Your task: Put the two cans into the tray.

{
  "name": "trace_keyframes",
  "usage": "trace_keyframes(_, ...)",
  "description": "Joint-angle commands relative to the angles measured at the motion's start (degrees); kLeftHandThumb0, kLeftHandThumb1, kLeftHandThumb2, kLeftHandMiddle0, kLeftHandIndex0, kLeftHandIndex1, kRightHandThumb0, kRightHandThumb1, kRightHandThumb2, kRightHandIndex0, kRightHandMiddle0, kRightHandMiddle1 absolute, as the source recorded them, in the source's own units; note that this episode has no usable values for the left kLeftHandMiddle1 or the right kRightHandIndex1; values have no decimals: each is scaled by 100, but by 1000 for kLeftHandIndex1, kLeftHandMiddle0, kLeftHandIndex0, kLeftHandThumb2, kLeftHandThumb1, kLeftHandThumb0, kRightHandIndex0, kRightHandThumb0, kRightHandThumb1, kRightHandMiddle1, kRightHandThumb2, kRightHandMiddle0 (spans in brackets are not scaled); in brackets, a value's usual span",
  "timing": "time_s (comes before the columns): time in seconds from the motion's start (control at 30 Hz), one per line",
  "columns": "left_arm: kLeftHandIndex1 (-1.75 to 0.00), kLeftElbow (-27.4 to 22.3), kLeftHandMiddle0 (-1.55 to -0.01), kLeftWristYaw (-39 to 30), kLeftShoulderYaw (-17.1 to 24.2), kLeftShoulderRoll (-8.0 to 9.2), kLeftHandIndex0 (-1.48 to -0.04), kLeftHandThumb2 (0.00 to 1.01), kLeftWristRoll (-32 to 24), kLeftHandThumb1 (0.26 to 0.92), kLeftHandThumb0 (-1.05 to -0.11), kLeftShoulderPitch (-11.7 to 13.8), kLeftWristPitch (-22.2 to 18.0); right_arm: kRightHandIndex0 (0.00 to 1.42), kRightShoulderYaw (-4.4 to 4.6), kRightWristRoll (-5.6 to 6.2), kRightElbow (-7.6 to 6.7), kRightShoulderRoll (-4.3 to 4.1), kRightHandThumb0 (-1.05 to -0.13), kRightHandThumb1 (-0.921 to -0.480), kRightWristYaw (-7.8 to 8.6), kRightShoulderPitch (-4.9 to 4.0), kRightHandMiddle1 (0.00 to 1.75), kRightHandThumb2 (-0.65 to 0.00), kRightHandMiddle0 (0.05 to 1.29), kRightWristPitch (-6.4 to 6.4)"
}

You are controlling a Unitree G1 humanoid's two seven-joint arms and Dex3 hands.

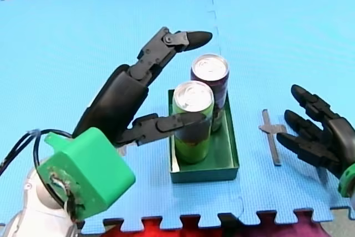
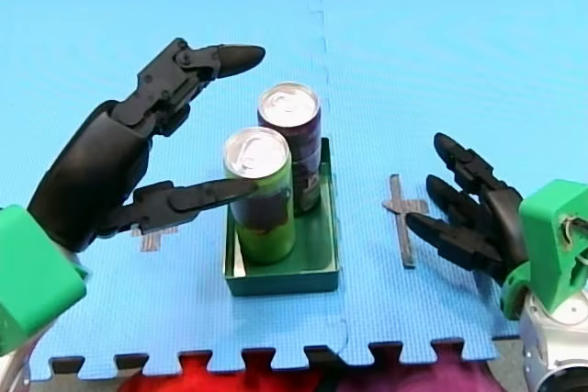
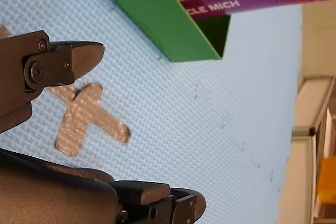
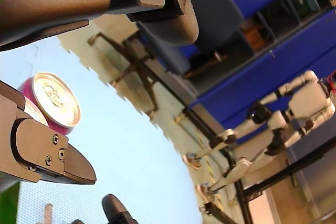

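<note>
both of the task's things are already where they belong: the green-and-purple aluminium drink can with the silver top [image 1: 193, 131] stands upright at the near end of the shallow green rectangular tray [image 1: 205, 171], and the dark purple aluminium can [image 1: 211, 81] stands upright just behind it, so close that the two look to be touching. lined up one behind the other like that, they fit the tray's narrow width.

my left hand [image 1: 126, 97] is raised just to the left of the tray and grips nothing. its upper fingers reach over toward the rear can's top and its thumb lies across the front can's upper side. i cannot tell whether the thumb tip grazes the can or merely passes in front of it. i read this as the pose of a release, with the fingers clear of the can walls so neither can gets tipped.

my right hand [image 1: 313, 137] is low over the blue foam puzzle mat [image 1: 83, 43], well to the right of the tray, unclenched and empty, next to a grey tape cross [image 1: 272, 134]. my guess is that the cross marks where a can stood.

by my judgement the task is essentially done. what remains is to draw the left hand away without nudging the front can.
</note>
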Motion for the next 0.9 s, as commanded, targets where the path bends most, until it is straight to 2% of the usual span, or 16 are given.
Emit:
trace_keyframes(0.0,-6,22,-118,0,97,90,-97,9,6,851,-1048,43,20,220,-2,-13,33,-23,-1048,-921,-14,7,0,-147,177,65)
trace_keyframes(0.13,-5,473,-137,-3,452,297,-99,14,-125,868,-1048,196,-204,219,-6,-18,65,-25,-1048,-921,-29,-31,0,-147,177,84)
trace_keyframes(0.27,-5,1038,-157,-209,906,476,-102,17,-603,883,-1048,259,-315,219,-14,-13,97,-8,-1048,-921,-38,-61,0,-146,178,78)
trace_keyframes(0.37,-8,1410,-179,-237,1106,427,-108,16,-865,889,-1048,369,-692,220,-36,10,105,-27,-1048,-921,-5,-68,1,-145,179,49)
trace_keyframes(0.5,-12,1175,-211,16,1210,327,-122,15,-866,897,-1048,567,-528,222,-60,23,105,-79,-1048,-921,46,-85,1,-145,180,16)
trace_keyframes(0.53,-14,1148,-259,56,1233,325,-127,16,-861,901,-1048,605,-495,222,-65,23,108,-90,-1048,-921,57,-89,1,-144,181,11)
trace_keyframes(0.7,-22,1186,-359,109,1362,289,-157,15,-991,914,-1048,796,-537,222,-103,44,119,-130,-1048,-921,127,-104,2,-144,182,7)
trace_keyframes(0.8,-27,1095,-371,253,1410,151,-175,14,-1055,918,-1048,943,-461,222,-140,70,118,-158,-1048,-921,190,-107,2,-144,183,-7)
trace_keyframes(0.87,-27,1244,-362,308,1463,69,-183,13,-1111,920,-1048,1038,-601,223,-164,78,124,-178,-1048,-921,223,-119,2,-144,183,-16)
